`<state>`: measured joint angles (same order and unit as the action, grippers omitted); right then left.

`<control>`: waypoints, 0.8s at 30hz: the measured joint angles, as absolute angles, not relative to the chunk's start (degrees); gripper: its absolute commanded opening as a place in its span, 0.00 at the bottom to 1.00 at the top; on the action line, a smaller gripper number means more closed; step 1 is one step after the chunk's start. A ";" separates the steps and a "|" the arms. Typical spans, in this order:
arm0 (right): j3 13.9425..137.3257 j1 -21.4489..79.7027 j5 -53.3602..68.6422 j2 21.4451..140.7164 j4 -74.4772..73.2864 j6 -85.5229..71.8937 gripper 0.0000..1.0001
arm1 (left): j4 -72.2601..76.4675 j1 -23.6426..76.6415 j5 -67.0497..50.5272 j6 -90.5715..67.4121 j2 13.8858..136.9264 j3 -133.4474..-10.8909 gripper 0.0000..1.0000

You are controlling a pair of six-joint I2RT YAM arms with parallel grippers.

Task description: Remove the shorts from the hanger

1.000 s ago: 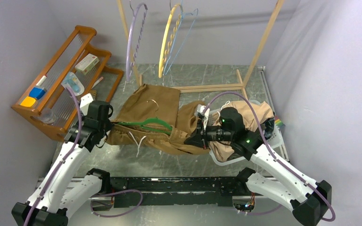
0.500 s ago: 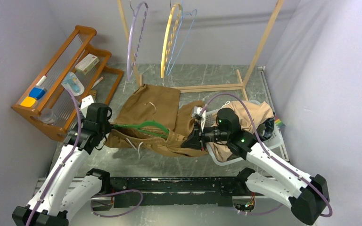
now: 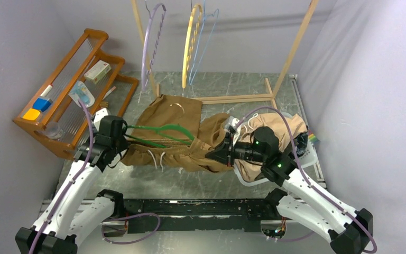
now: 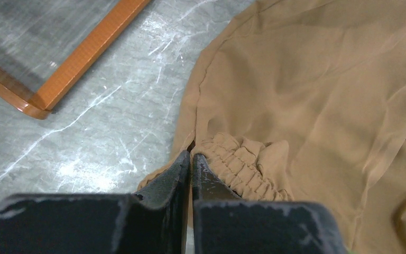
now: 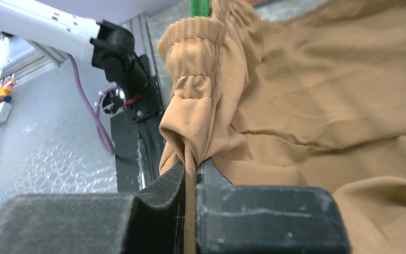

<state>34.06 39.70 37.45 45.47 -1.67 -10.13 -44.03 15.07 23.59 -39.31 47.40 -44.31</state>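
The right end effector is clamped tight on a fold of the gathered waistband of the tan-brown cloth shorts, and the fabric runs up out of its jaws. The left end effector is also closed. From above, the thin green plastic hanger meets its tip, though its own wrist view shows no green between the jaws, and what it grips is the gathered waistband of the shorts.

The shorts lie spread on the grey marbled surface between the two arms. A second ago the hanger lay mostly buried in the waistband. Now much more of its green loop is bare on the left, and only its right end is tucked under the cloth. The two arms seem to be working hanger and garment apart, and that is partly done.

Behind the right arm lies a heap of light beige cloth. Farther back, pale empty hangers hang from a wooden rail.
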 measured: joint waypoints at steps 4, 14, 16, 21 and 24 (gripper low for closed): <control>33.82 39.70 36.58 44.21 1.65 -11.07 0.00 | -43.46 15.00 21.91 -39.86 47.33 -44.05 0.07; 35.81 38.83 38.09 53.23 -1.96 -10.90 0.00 | -43.16 12.12 21.45 -40.66 44.75 -43.88 0.68; 35.83 38.72 37.80 54.74 -3.09 -10.98 0.00 | -43.11 11.90 22.00 -41.54 42.87 -43.79 0.69; 35.83 38.72 35.51 57.25 -3.88 -11.64 0.00 | -43.18 11.94 21.93 -42.46 39.66 -43.79 0.69; 35.83 38.76 34.15 57.10 -3.31 -11.84 0.00 | -43.31 12.03 22.11 -43.27 39.66 -43.81 0.67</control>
<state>35.83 38.76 34.15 57.10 -3.31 -11.84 -43.31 12.03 22.11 -43.27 39.66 -43.81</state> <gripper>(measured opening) 0.032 0.687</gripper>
